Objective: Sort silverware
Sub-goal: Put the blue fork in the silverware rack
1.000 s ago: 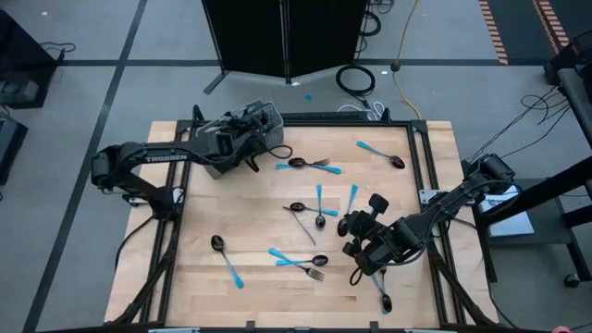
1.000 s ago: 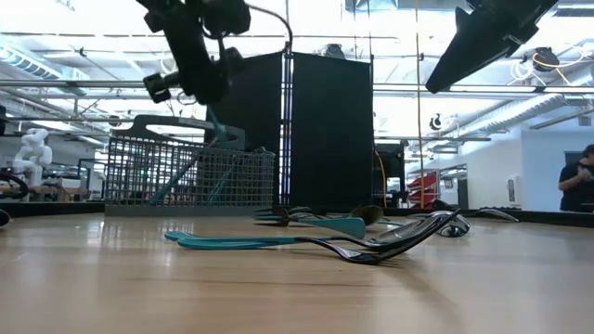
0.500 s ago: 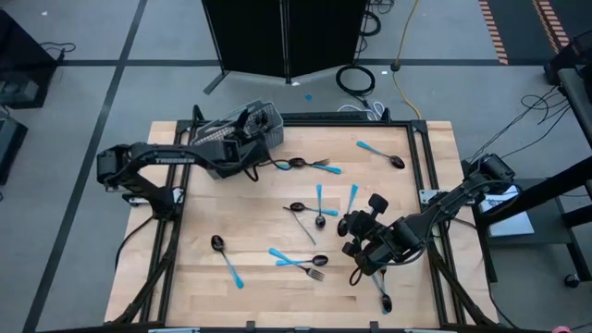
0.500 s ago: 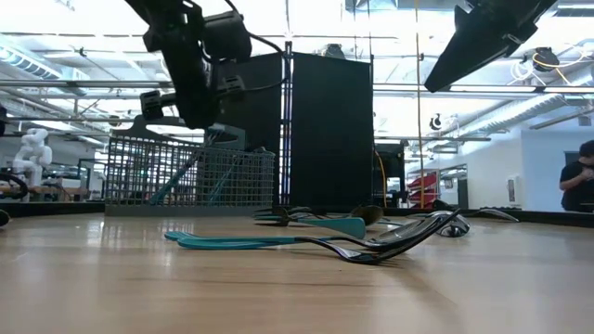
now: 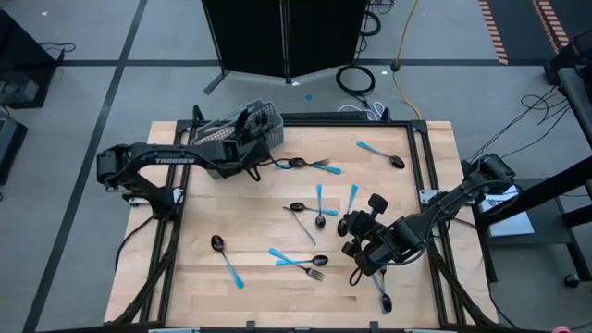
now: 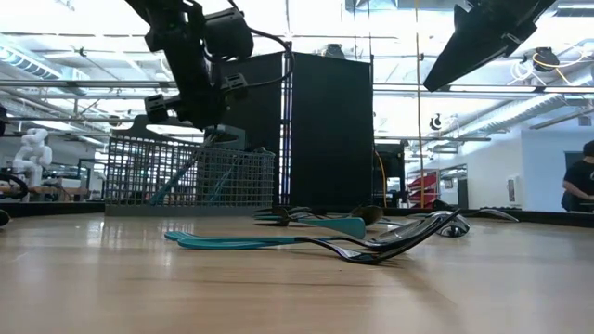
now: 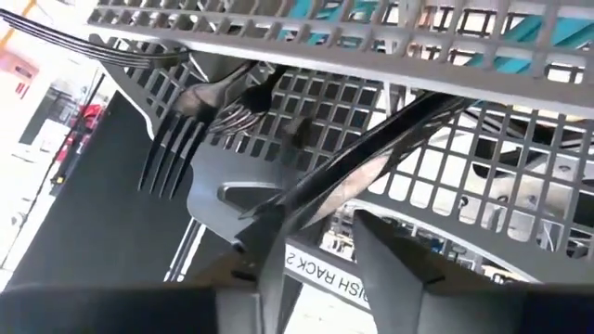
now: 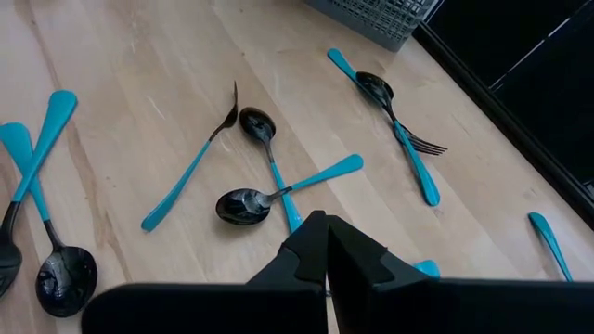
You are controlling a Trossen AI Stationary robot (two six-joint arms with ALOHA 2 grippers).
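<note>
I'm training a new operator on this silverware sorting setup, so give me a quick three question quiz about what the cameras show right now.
1. True or false: the right gripper is holding a fork.
2. Multiple choice: the left gripper is
A. over the wire-mesh basket
B. at the table's front edge
C. off the table entirely
3. Fill in: near the table's front left corner, apart from the other silverware, a lone ____ lies flat on the wood.

Key:
1. False. Its fingers are shut on nothing, above the scattered pieces.
2. A
3. spoon
</note>
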